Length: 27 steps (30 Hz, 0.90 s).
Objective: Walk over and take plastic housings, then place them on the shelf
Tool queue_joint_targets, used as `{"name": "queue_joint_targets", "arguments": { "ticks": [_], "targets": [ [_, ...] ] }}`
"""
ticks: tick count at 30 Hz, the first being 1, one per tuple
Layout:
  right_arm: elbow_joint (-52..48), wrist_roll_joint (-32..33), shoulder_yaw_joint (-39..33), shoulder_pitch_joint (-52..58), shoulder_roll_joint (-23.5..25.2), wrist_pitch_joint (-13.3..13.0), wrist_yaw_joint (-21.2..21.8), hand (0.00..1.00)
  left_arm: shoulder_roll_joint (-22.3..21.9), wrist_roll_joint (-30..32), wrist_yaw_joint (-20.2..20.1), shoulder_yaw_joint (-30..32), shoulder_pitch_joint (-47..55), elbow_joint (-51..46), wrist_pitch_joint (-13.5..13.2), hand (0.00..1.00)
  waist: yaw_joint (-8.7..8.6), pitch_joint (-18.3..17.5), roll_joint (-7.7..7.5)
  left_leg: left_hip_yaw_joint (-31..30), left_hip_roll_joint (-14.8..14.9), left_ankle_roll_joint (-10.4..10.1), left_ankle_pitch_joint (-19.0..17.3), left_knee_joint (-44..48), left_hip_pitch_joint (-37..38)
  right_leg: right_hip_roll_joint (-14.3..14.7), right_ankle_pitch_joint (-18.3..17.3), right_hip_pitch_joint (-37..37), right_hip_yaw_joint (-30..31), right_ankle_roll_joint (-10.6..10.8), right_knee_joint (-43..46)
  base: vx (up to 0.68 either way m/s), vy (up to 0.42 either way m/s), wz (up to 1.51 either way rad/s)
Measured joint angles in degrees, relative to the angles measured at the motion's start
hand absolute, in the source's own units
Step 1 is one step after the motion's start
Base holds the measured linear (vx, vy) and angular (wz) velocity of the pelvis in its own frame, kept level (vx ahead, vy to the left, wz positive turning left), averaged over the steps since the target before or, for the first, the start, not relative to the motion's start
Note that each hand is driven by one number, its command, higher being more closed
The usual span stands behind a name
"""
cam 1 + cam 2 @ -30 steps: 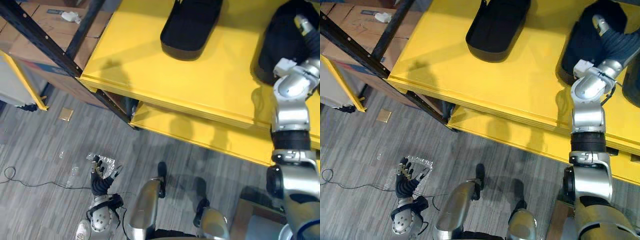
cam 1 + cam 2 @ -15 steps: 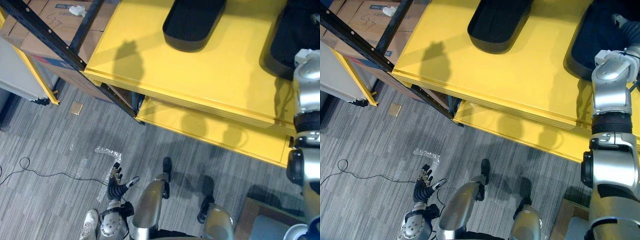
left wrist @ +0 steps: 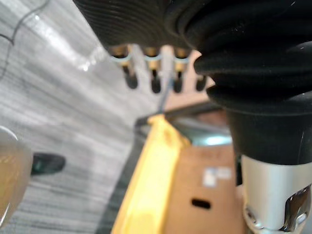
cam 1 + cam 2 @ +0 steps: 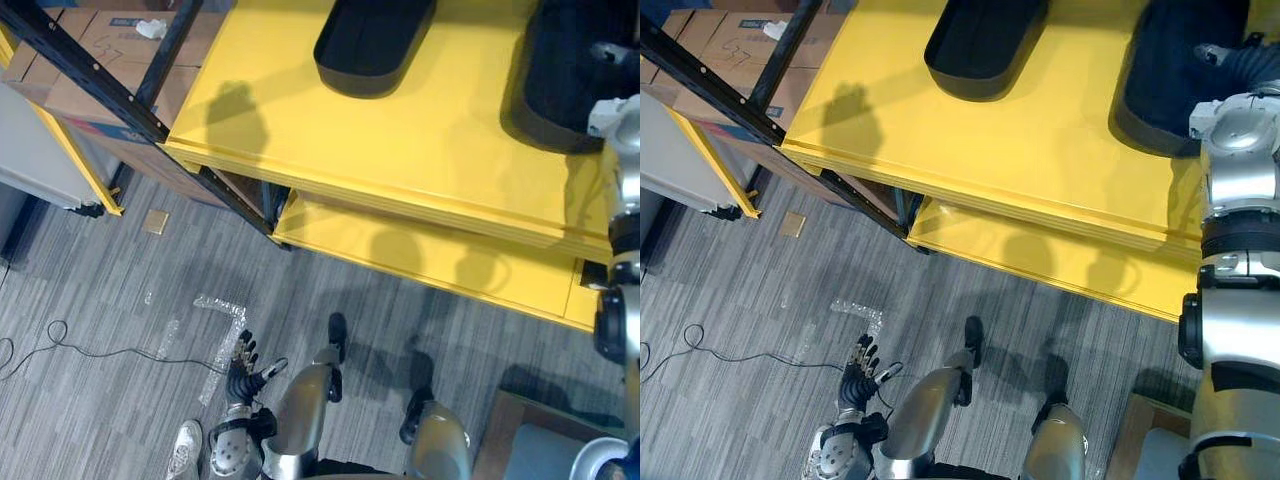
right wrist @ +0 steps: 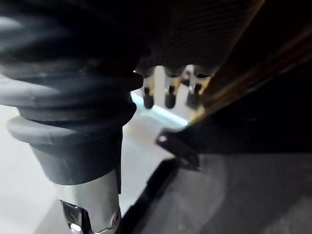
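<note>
- Furthest left, cardboard boxes [image 4: 85,60] sit behind a black post [image 4: 95,78]. One box bears a dark marker scrawl and a blue-edged label, both too small to read. A crumpled white scrap [image 4: 150,28] lies on top.
- In the left wrist view, one box carries a white label [image 3: 217,176] above a dark slot; its print is too blurred to read.
- On the grey floor [image 4: 90,400] lie a small tan square [image 4: 155,221] and a strip of clear wrap [image 4: 222,312].
- The left hand [image 4: 246,366] hangs low over the floor just beside the wrap, fingers straight and spread apart, holding nothing.
- The top shelf [image 4: 400,150], bright yellow, carries both black plastic housings; a lower shelf [image 4: 430,262], also yellow, juts out beneath it.
- The left housing [image 4: 372,45] lies hollow side up, well apart from either hand.
- The right housing [image 4: 560,85] lies further right on the same top shelf.
- The right hand [image 5: 169,95] reaches over the right housing, fingers straight and side by side, clasping nothing. Whether they touch the dark surface I cannot tell.
</note>
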Motion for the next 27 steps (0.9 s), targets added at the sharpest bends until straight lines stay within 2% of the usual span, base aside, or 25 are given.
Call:
{"name": "queue_joint_targets", "arguments": {
  "ticks": [5, 12, 17, 19, 20, 22, 24, 27],
  "targets": [
    [0.0, 0.2, 2.6, 0.0, 0.0, -0.6, 4.4, 0.00, 0.0, -1.5, 0.0, 0.0, 0.0, 0.0, 0.0, 0.00, 0.05, 0.0, 0.02, 0.2, 0.0, -0.2, 0.2, -0.5, 0.7, -0.1, -0.1, 0.0, 0.2, -0.1, 0.5, 0.00, -0.006, -0.02],
    [0.0, 1.2, 2.7, -0.5, 0.3, -1.7, 3.8, 0.00, 0.0, -1.9, 0.1, -0.5, 0.0, 0.0, 0.0, 0.00, 0.29, -0.1, 0.17, 0.1, 0.0, -0.5, 1.3, -2.0, 0.8, -0.1, -0.1, -0.6, 0.1, -0.1, 1.1, 0.00, 0.000, 0.00],
    [-0.4, 2.2, 3.6, -1.6, 0.7, -1.7, -3.4, 0.00, -0.1, -1.8, 0.1, -2.5, 0.0, 0.1, -0.2, 0.00, 0.97, -0.7, 1.12, -0.2, 0.0, -0.6, 1.4, -2.2, 0.8, 0.0, -0.1, -0.6, -0.1, -0.1, 1.2, 0.00, -0.003, 0.01],
    [-2.6, 2.2, 2.1, -2.4, 2.2, -2.8, -8.6, 0.00, -0.1, -1.4, 0.1, -2.5, 0.0, 0.1, -1.7, 0.00, 0.92, -0.9, 1.32, -0.2, 0.0, -0.6, 1.9, -2.9, 1.1, 0.0, -0.1, -0.6, -0.1, -0.1, 1.2, 0.00, 0.000, 0.00],
    [-3.8, 2.2, 1.0, -2.4, 2.7, -3.3, -9.9, 0.00, 0.0, -1.3, 0.1, -2.7, -0.1, -0.1, -2.4, 0.00, 0.89, -0.9, 1.32, -0.2, 0.0, -0.5, 2.2, -3.3, 1.3, 0.0, -0.1, -0.5, -0.1, -0.1, 1.2, 0.00, 0.000, 0.00],
    [-11.7, 2.2, -3.9, -2.4, 5.2, -7.3, -15.8, 0.00, 0.0, -0.7, 0.3, -4.5, -0.1, -3.5, -4.7, 0.00, 0.78, -0.9, 1.32, -0.1, 0.0, -0.7, 2.3, -4.1, 2.0, 0.0, -0.1, -0.3, 0.0, -0.1, 1.0, 0.01, -0.015, -0.01],
    [-19.7, 2.3, -6.1, -2.4, 7.4, -9.8, -19.0, 0.00, 0.0, -0.6, 0.5, -5.2, -0.3, -9.5, -5.1, 0.00, 0.17, -0.8, 1.27, -0.2, -0.1, -0.5, 2.5, -4.0, 2.7, 0.1, 0.0, 0.8, -0.2, 0.0, 0.4, 0.04, -0.026, 0.03],
    [-33.1, 2.2, -6.2, -2.3, 12.1, -10.3, -19.7, 0.00, 0.2, -1.4, 0.3, -4.6, -2.4, -22.7, -5.4, 0.00, -2.00, -0.8, 1.21, -0.4, -0.3, -0.3, 2.3, -4.1, 4.7, 0.2, 0.2, 3.5, -0.3, 0.4, -1.1, 0.04, -0.013, -0.01]
  ]
}}
